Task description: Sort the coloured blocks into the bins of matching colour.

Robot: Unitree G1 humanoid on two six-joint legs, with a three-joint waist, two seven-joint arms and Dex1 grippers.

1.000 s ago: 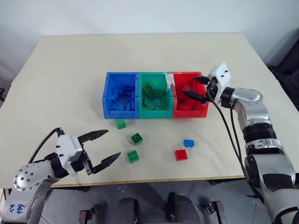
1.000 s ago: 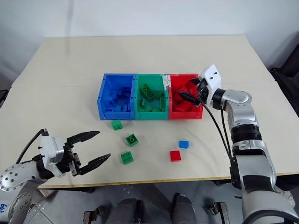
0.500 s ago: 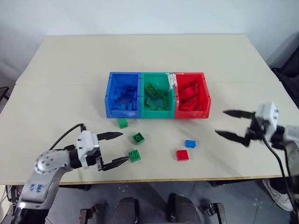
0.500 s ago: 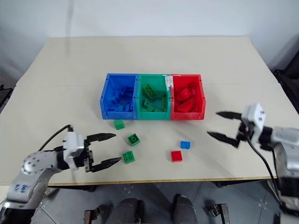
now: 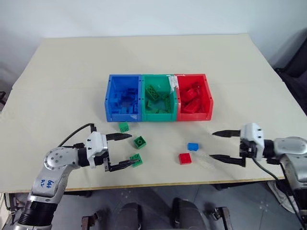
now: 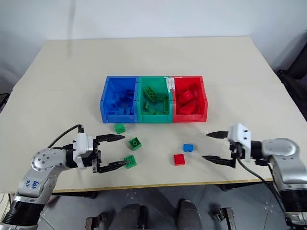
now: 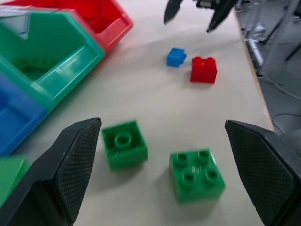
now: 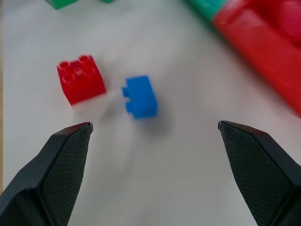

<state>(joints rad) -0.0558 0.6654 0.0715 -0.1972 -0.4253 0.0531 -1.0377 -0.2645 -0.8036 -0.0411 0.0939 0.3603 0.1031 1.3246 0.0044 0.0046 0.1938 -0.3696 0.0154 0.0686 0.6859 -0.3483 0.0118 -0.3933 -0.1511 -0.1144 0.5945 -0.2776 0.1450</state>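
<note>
Two grippers stand wide open over the table's near edge, neither with anything between its fingers. The left gripper sits toward the near left corner, pointing at the loose blocks; its lower fingertip is just beside a four-studded green block, and an upside-down green block lies just past its upper fingertip. A third green block lies close to the front wall of the blue bin. The right gripper sits toward the near right corner, pointing across at a red block and a small blue block, near both but apart from them. The green bin and red bin join the blue one in a row at the table's middle, all holding blocks.
</note>
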